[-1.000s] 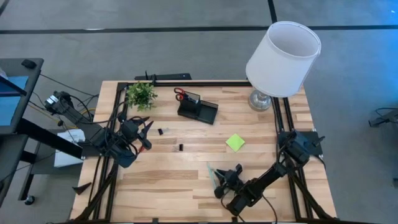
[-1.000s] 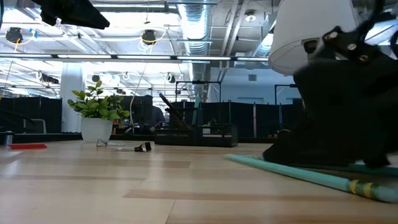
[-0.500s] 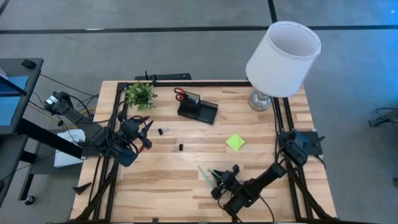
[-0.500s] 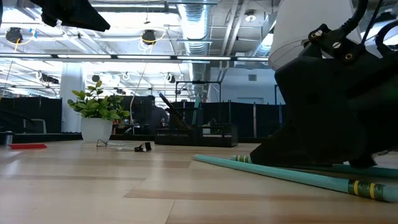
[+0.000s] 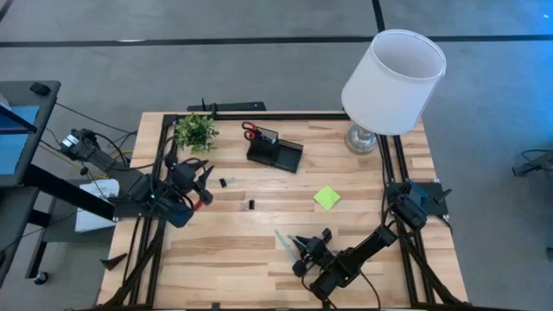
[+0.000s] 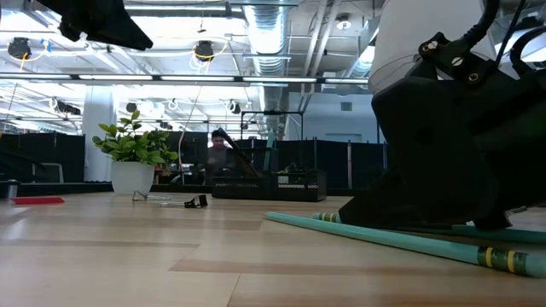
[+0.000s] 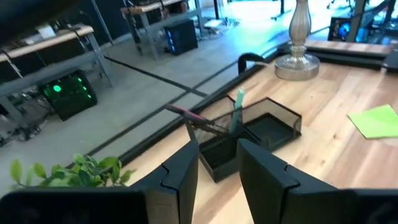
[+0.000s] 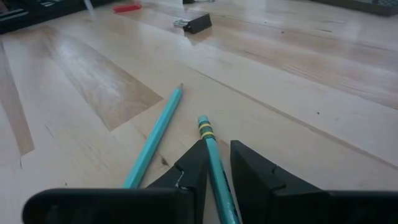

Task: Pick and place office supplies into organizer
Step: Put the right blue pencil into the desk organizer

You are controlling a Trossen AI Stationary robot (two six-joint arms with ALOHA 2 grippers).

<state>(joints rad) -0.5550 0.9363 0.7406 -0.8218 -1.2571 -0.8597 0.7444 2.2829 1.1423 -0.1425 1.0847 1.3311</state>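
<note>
My right gripper [image 5: 299, 251] is low over the table's near middle, part open around one of two teal pencils [image 8: 210, 144]. The second teal pencil [image 8: 153, 142] lies flat beside it. My left gripper [image 5: 200, 177] hangs open above the table's left side, touching nothing and facing the black organizer [image 7: 255, 132]. The organizer [image 5: 275, 154] stands near the far edge and holds red-handled scissors [image 5: 249, 131] and a teal pen [image 7: 237, 109]. A lime-green sticky pad [image 5: 327, 197] and small black bits [image 5: 251, 205] lie flat on the wood. My right gripper has the teal pencil between its two fingers, just behind the eraser end [image 8: 204, 128], which sticks out past the fingertips. The fingers [image 8: 190, 167] come in low, slanting from the table's near right, and lie along the pencil. The pencil rests flat on the table [image 6: 341, 220].
A white-shaded lamp [image 5: 393, 73] stands at the far right corner and a small potted plant [image 5: 196, 131] at the far left. A black binder clip [image 8: 198, 23] and a red bit [image 8: 127, 8] lie farther left. Beyond the table, a person [image 6: 220, 147] shows in the room.
My right gripper has moved a little toward the table's left, staying low. Both teal pencils have slid left along the table with it. My left gripper has shifted slightly above the left side.
</note>
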